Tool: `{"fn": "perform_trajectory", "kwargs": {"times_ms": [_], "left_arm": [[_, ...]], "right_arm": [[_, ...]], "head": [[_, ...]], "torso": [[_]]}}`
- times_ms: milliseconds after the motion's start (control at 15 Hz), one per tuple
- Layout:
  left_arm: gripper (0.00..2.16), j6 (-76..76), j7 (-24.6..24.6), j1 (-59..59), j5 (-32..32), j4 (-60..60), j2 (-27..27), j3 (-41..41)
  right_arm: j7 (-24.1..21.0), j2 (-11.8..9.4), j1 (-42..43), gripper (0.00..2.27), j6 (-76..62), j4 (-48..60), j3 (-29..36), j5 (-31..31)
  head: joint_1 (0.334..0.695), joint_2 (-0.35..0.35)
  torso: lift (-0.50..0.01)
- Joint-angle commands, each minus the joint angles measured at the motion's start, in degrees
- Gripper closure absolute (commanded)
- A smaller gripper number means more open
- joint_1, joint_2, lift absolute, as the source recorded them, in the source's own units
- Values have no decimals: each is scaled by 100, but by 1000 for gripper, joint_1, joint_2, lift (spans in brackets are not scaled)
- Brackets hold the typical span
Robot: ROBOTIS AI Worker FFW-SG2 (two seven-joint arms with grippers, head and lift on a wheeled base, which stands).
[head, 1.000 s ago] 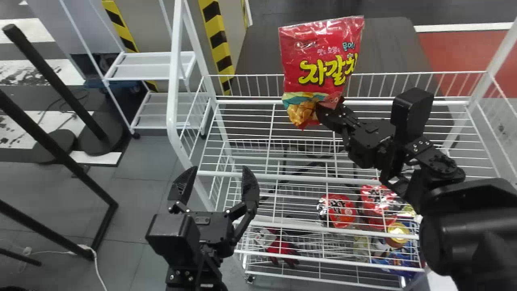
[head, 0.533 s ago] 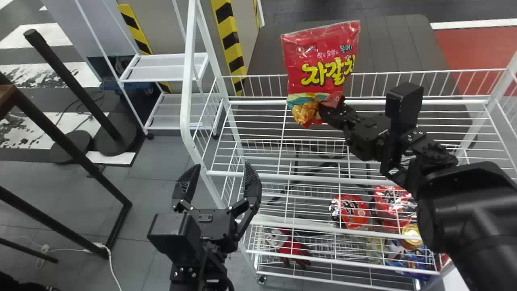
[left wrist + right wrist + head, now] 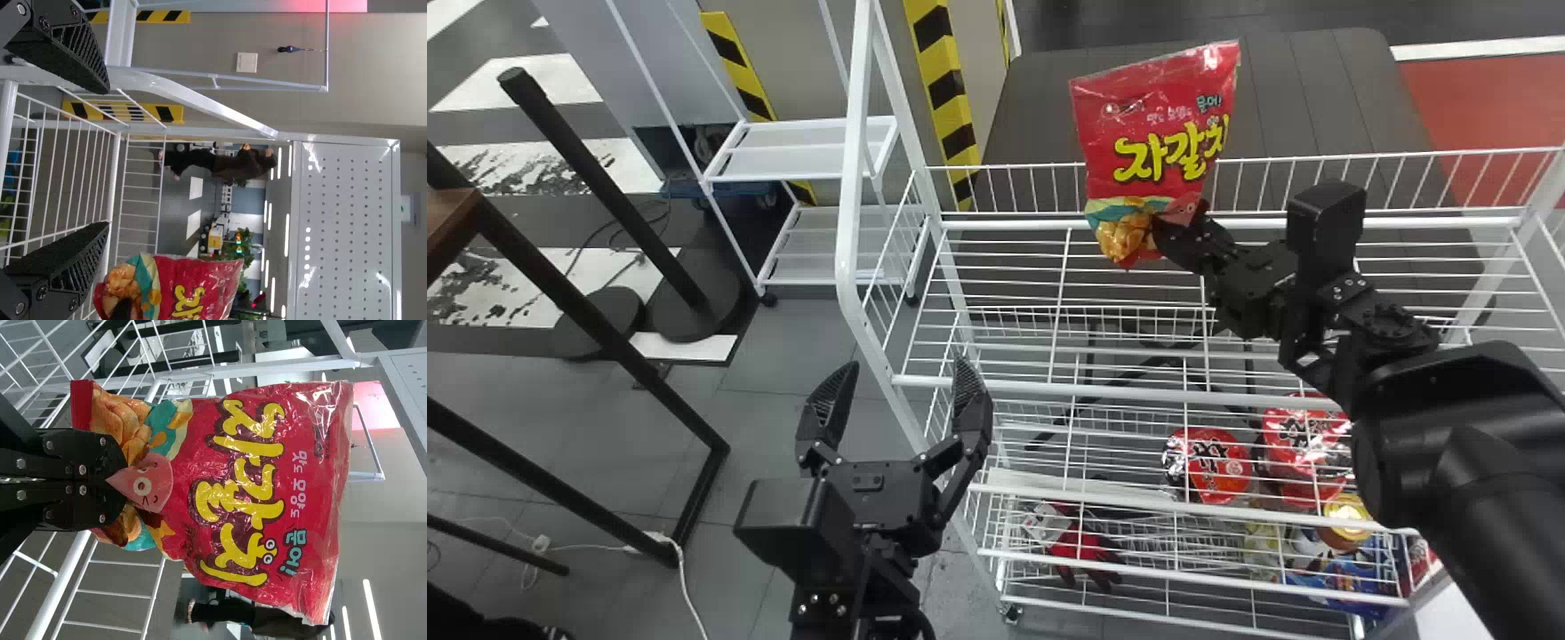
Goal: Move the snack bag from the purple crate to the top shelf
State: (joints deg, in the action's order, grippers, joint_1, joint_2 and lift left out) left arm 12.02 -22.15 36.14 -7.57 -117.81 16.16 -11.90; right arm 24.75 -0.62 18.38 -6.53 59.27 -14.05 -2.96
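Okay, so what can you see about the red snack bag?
The bag is mostly red and looks like shiny, crinkly plastic. It has big yellow letters, with orange snacks, a teal patch and a little pink face pictured near the bottom. It looks plump and closed. It's roughly upright, tilted a bit, above the top shelf. The right gripper pinches its bottom end.

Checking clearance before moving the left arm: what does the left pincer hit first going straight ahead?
Left pincer: probably the white rack, around its left front corner. Depth is unclear, so it might just pass beside it.
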Motion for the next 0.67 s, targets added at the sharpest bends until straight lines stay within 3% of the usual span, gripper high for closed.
{"fn": "perform_trajectory", "kwargs": {"times_ms": [0, 600], "left_arm": [[107, 103, 0, 33, -17, 13, 1, 30], [107, 437, -53, 191, 27, -22, 1, 38]], "right_arm": [[-14, 67, 51, 1642, -36, -108, -1, 58], [-287, 67, 34, 1217, 69, -319, -142, 58]], "head": [[695, 210], [695, 212]], "torso": [[1], [1]]}}
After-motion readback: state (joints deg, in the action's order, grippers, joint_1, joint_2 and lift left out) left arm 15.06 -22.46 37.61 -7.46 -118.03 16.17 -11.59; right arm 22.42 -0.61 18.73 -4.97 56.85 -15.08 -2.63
